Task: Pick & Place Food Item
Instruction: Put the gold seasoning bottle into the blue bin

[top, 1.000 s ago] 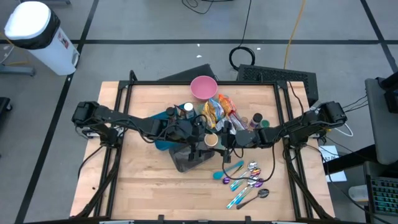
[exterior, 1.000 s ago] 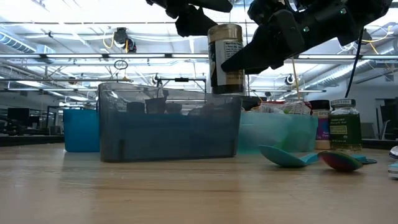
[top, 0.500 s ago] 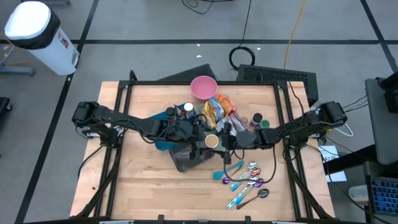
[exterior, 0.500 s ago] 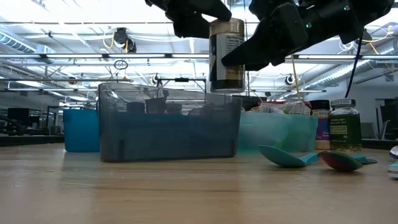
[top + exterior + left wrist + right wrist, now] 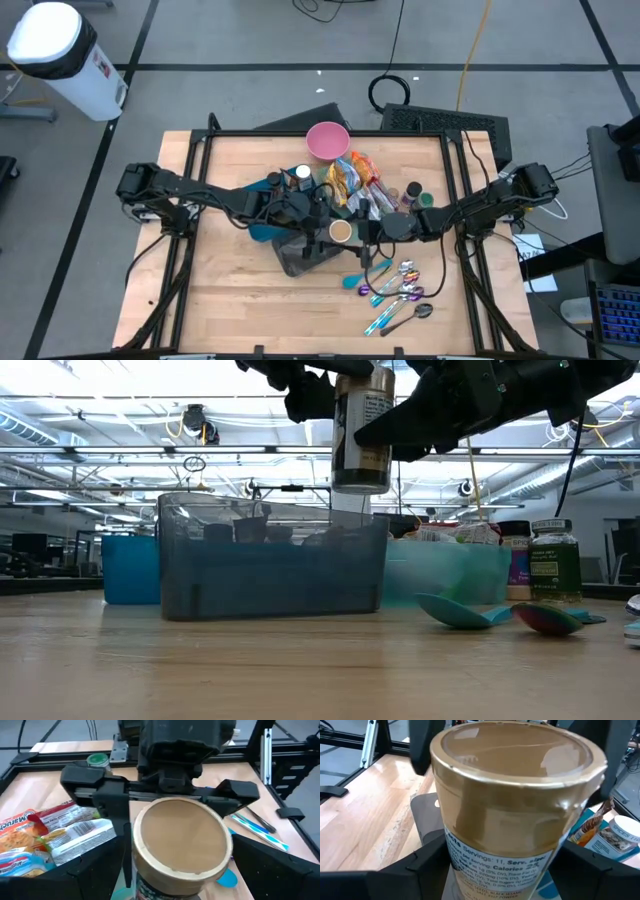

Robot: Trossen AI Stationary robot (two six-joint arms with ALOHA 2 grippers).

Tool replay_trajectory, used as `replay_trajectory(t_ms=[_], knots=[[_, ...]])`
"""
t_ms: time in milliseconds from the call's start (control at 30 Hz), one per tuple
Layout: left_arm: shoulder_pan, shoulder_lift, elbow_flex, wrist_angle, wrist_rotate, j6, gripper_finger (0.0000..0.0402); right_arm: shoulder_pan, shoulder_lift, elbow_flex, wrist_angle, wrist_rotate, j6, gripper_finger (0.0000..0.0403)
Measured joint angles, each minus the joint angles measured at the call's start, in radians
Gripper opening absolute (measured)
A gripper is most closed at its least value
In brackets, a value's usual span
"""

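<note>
A spice jar with a gold lid and a dark label hangs in the air over the right end of a grey bin. It shows high up in the low view. My right gripper is shut on it from the table's right side. My left gripper is open at the jar's left. In the left wrist view its fingers stand on either side of the jar, and I cannot tell whether they touch it. My right gripper pinches the jar's labelled body, below the gold lid, between its two fingers. The fingers come about level from the table's right side. The jar is lifted clear above the grey bin, nearly upright, lid up.
Snack packets and a pink bowl lie behind the grippers. Small jars stand at the right. Coloured spoons lie at the near right. A blue tub stands left of the grey bin.
My right gripper has gone up with the jar, a little toward the table's left and near edges. The jar now hangs higher above the grey bin's rim. My left gripper has stayed close by the jar's upper part.
</note>
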Motion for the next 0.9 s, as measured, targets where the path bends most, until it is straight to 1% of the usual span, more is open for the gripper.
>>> replay_trajectory(t_ms=[67, 167, 233, 300, 433, 500, 700, 800, 900], knots=[[0.000, 0.000, 0.000, 0.000, -0.006, 0.000, 0.0365, 0.000, 0.000, 0.000, 0.000, 0.001, 0.001, 0.0274], [-0.001, 0.000, 0.000, -0.001, -0.051, 0.006, 0.0363, -0.001, 0.000, 0.000, 0.001, 0.003, 0.002, 0.0273], [-0.001, 0.000, 0.000, -0.002, -0.057, 0.025, 0.0354, -0.001, 0.000, 0.000, 0.003, 0.005, 0.004, 0.0273], [-0.001, 0.000, 0.000, 0.002, -0.054, 0.043, 0.0333, -0.001, 0.000, 0.000, 0.003, 0.006, 0.004, 0.0274], [0.004, 0.001, 0.000, 0.006, -0.032, 0.038, 0.0273, -0.001, 0.000, 0.000, 0.007, 0.005, 0.014, 0.0274], [0.010, 0.018, 0.000, 0.019, -0.031, 0.013, 0.0272, -0.002, 0.000, 0.000, 0.002, 0.002, 0.020, 0.0273], [0.014, 0.056, 0.000, 0.075, -0.058, 0.026, 0.0272, -0.002, 0.003, -0.003, -0.017, 0.005, 0.048, 0.0283], [0.002, 0.010, -0.003, 0.053, -0.094, 0.047, 0.0272, -0.002, -0.002, 0.002, -0.030, 0.004, 0.056, 0.0294], [-0.009, -0.080, -0.005, 0.006, -0.148, 0.069, 0.0272, 0.002, -0.035, 0.008, -0.054, 0.019, 0.053, 0.0305]])
